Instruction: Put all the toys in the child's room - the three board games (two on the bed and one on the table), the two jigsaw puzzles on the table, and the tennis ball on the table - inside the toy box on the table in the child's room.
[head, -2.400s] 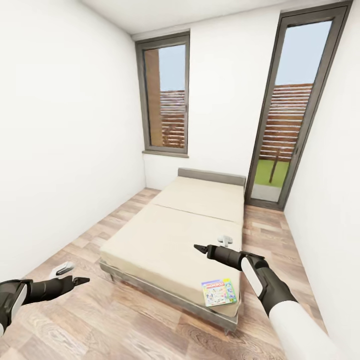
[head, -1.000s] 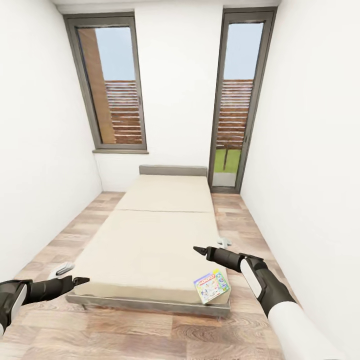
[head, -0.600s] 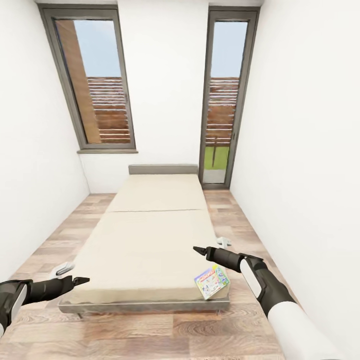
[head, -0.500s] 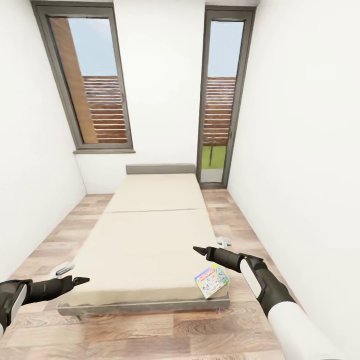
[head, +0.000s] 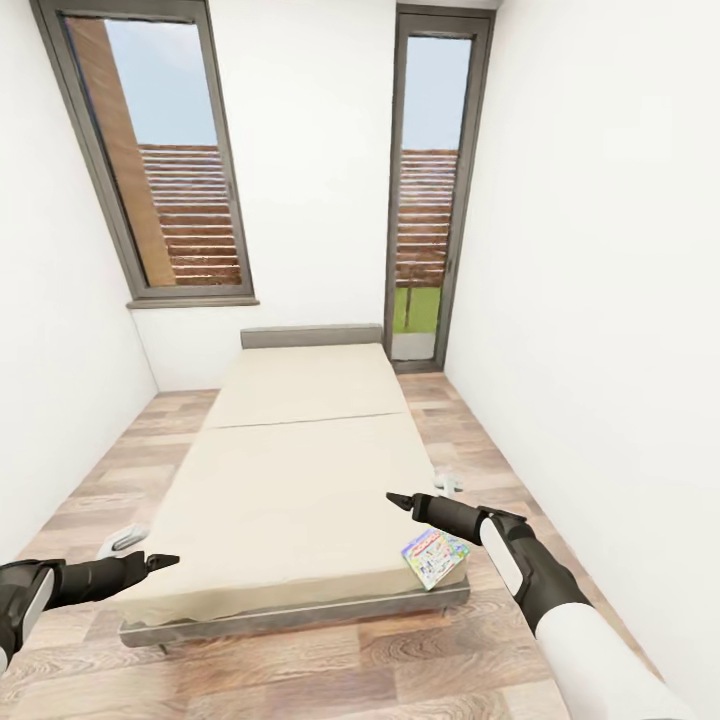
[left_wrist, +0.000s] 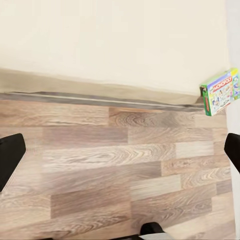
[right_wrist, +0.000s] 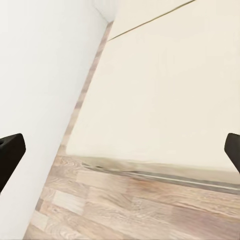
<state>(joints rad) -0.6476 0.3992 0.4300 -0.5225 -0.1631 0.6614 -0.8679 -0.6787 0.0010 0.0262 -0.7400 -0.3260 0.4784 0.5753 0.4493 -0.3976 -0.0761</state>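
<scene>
One board game (head: 433, 557), a white-green box with red lettering, lies on the near right corner of the bed (head: 300, 470). My right gripper (head: 396, 497) hangs open over the mattress, just up and left of that box. My left gripper (head: 168, 560) is open and empty off the bed's near left corner. The left wrist view looks past the open left gripper (left_wrist: 120, 155) at the floor, the bed's edge (left_wrist: 100, 92) and the board game (left_wrist: 220, 91). The open right gripper (right_wrist: 120, 150) faces the cream mattress (right_wrist: 165, 100). The table, toy box, jigsaw puzzles and tennis ball are out of view.
White walls stand close on both sides of the bed. A window (head: 165, 160) and a tall glass door (head: 420, 200) fill the far wall. The small white objects by my grippers are parts of my own arms.
The camera has swung and moved, so the bed now lies straight ahead. Both arms keep the same pose and the board game stays on its corner.
</scene>
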